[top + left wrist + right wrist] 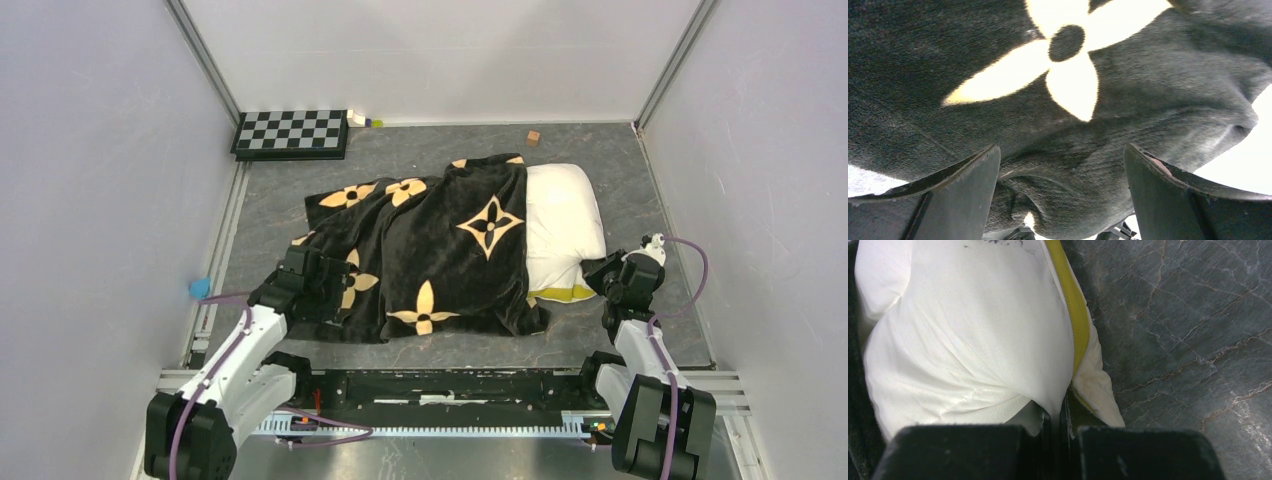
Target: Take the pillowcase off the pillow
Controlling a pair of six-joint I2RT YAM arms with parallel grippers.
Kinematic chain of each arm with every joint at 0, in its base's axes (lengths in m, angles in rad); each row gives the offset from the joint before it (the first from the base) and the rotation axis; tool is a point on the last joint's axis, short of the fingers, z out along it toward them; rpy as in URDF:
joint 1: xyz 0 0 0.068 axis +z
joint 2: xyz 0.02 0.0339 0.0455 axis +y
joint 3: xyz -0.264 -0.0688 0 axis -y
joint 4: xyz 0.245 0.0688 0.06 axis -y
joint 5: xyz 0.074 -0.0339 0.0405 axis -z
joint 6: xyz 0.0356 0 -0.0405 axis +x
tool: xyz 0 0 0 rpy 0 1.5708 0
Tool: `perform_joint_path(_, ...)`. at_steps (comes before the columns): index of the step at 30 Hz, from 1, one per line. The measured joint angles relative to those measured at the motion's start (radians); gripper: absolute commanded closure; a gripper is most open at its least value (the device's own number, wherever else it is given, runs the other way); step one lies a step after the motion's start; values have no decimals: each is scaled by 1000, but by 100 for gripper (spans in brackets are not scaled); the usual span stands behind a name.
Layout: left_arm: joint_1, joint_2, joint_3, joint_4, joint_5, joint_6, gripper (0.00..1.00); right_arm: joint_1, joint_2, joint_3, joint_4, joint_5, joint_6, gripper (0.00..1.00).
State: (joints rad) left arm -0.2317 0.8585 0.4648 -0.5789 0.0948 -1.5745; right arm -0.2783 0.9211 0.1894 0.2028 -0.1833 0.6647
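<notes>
1. Black fingers of the right gripper (1054, 422) fill the foot of the right wrist view. They are pinched together on the near corner of the pillow (973, 340), just beside its yellow band (1070, 305), with a thin fold of white cloth caught between them.
2. Across the table (600, 150), the left gripper (1063, 165) stands with its jaws spread wide. A bunched ridge of the pillowcase (1148, 90) lies between the fingers, unsqueezed.
3. Seen from above, the pillowcase covers the left and middle of the pillow, and slack cloth spills off to the left. The pillow's right end bulges bare from the open mouth.
4. By the look of it, the stripping is only partly done, with most of the pillow under the cover.
5. The main risk lies with the left jaws. If they close on a shallow fold, the plush may slide out once pulled.
6. If they bite too deep, they could catch the pillow through the cloth. The two arms would then haul on the same cushion and the cover would not move.
7. The right hold is on a small corner only. A hard tug from the left might tear it loose, so that pillow and cover slide off together.
</notes>
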Motion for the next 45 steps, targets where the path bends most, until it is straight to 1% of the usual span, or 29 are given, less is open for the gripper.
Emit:
perform_joint_path(7,-58,90,-14,13,11,-30,5,2,-8,0,-5,0,0,100)
perform_joint_path(12,-192,127,-10,2,-36,-42,4,2,-21,0,-17,0,0,100)
perform_joint_path(15,-231,127,-22,21,-49,-91,5,3,-28,-3,-19,0,0,100)
perform_joint_path(17,-247,138,-39,42,-68,-122,11,3,-31,-4,-20,0,0,100)
perform_joint_path(18,-250,157,-43,47,-72,-130,13,3,-31,-4,-21,0,1,100)
perform_joint_path(19,-251,181,-35,52,-68,-135,17,3,-32,-4,-23,0,1,100)
perform_joint_path(20,-253,199,-26,58,-74,-135,26,3,-34,-4,-25,0,1,100)
perform_joint_path(21,-254,228,-10,55,-79,-134,42,3,-38,-4,-30,0,1,100)
perform_joint_path(22,-255,259,10,53,-87,-131,70,4,-42,-4,-35,0,0,100)
perform_joint_path(23,-256,288,24,57,-95,-128,80,4,-48,-4,-41,1,0,100)
perform_joint_path(25,-257,346,32,87,-117,-110,97,5,-58,-3,-55,6,-1,100)
perform_joint_path(28,-247,379,26,171,-118,-99,98,9,-68,9,-87,20,-11,100)
perform_joint_path(31,-198,378,19,213,-136,-66,98,10,-77,34,-132,38,-27,100)
perform_joint_path(32,-175,370,26,197,-168,-44,98,10,-81,39,-143,43,-32,100)
perform_joint_path(35,-107,322,71,81,-280,16,98,15,-102,44,-176,60,-43,100)
perform_joint_path(38,-5,250,148,-17,-345,103,98,17,-117,46,-206,66,-46,100)
perform_joint_path(40,91,218,199,-51,-354,162,98,22,-117,54,-227,68,-45,100)
perform_joint_path(43,246,204,250,-86,-343,239,98,31,-117,80,-276,76,-41,100)
perform_joint_path(45,312,201,266,-109,-325,272,98,35,-118,97,-302,82,-38,100)
